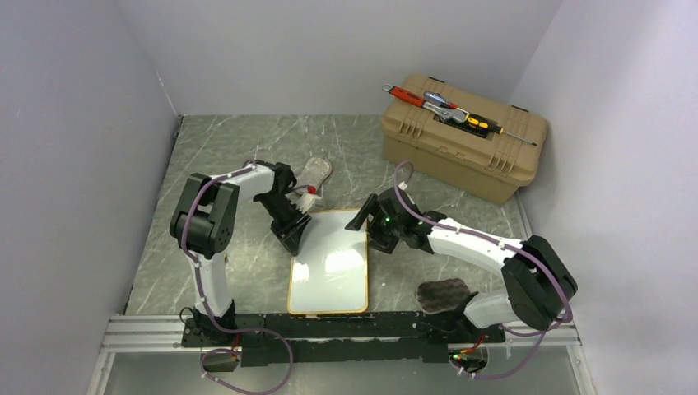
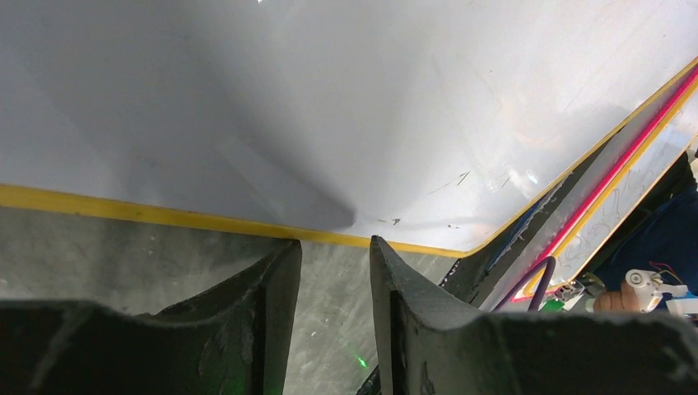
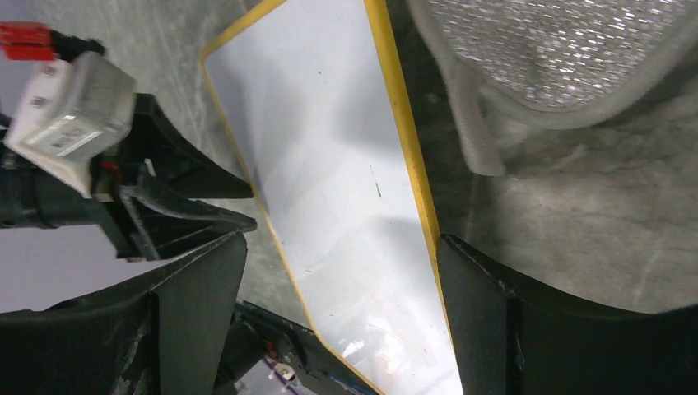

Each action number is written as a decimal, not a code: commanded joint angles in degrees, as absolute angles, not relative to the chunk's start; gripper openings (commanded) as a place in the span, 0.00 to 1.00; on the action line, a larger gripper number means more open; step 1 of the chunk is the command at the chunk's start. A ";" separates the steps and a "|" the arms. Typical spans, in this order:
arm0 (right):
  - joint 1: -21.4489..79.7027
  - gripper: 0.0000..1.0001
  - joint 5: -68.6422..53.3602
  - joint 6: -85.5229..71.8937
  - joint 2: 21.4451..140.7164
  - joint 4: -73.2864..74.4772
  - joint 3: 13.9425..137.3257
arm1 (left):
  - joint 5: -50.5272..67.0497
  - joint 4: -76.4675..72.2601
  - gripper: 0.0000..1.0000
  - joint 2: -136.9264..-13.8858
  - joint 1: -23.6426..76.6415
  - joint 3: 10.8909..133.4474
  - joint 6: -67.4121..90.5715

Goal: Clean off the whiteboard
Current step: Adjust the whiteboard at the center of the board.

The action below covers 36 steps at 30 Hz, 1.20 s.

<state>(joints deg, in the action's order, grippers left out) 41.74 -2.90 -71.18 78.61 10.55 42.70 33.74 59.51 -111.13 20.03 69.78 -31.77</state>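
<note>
The glossy white rectangular whiteboard with a yellow frame lies flat, centre frame. At its upper-left edge the left gripper is narrowly parted. At its upper-right edge the right gripper is spread wide.

Whiteboard lies flat on the counter, centred between the two arms, its near edge just ahead of the mounting rail. Left gripper sits at the board's far-left corner, tips just off the left edge. Right gripper is at the far-right corner. Far pad lies just behind the board, beside the left gripper. Near pad lies right of the board by the right arm's base. Toolbox is far right, with hand tools on its lid.
</note>
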 commanded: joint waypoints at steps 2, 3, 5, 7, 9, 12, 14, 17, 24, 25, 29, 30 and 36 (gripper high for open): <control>42.72 0.87 -6.56 -75.34 76.47 5.26 42.10 | 44.22 50.69 0.42 -113.83 23.68 75.23 -31.70; 42.72 0.87 -6.32 -75.49 76.28 5.36 41.75 | 44.39 50.63 0.41 -114.37 24.03 76.07 -31.58; 42.70 0.88 -5.93 -75.66 75.30 5.61 41.20 | 44.87 51.31 0.41 -115.21 24.65 77.79 -31.55; 42.55 0.88 -5.36 -75.47 74.43 6.52 41.18 | 45.10 51.42 0.40 -115.68 25.06 78.70 -31.55; 42.21 0.88 -5.10 -75.12 73.68 7.33 41.22 | 44.75 51.06 0.40 -115.71 25.22 78.62 -31.65; 41.21 0.88 -5.18 -74.57 72.74 8.01 40.49 | 43.13 51.36 0.39 -116.10 25.31 78.51 -31.86; 40.10 0.88 -5.09 -73.29 72.30 9.65 39.52 | 41.32 50.98 0.39 -115.71 25.31 77.80 -31.74; 37.92 0.89 -3.99 -68.82 73.02 13.65 38.72 | 39.95 49.68 0.40 -114.90 24.78 76.50 -31.05; 33.36 0.89 -1.83 -61.13 74.97 14.46 31.79 | 39.26 49.63 0.39 -115.69 23.76 75.31 -31.09; 33.33 0.90 -0.75 -60.42 75.25 15.10 31.43 | 39.36 49.53 0.39 -115.64 23.59 75.10 -31.11; 33.27 0.90 0.56 -59.06 75.87 13.23 28.43 | 39.42 49.67 0.39 -115.68 23.04 74.90 -31.36; 33.31 0.90 -0.58 -59.29 76.19 11.45 27.59 | 39.47 49.70 0.39 -115.67 22.95 74.82 -31.33; 33.84 0.81 -13.26 -65.19 81.20 -11.19 23.15 | 39.96 49.44 0.37 -115.81 22.85 73.98 -31.48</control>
<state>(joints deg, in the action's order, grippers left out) 33.15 -7.49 -63.05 75.83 -1.52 27.59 39.92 51.64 -115.02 22.65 75.55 -30.57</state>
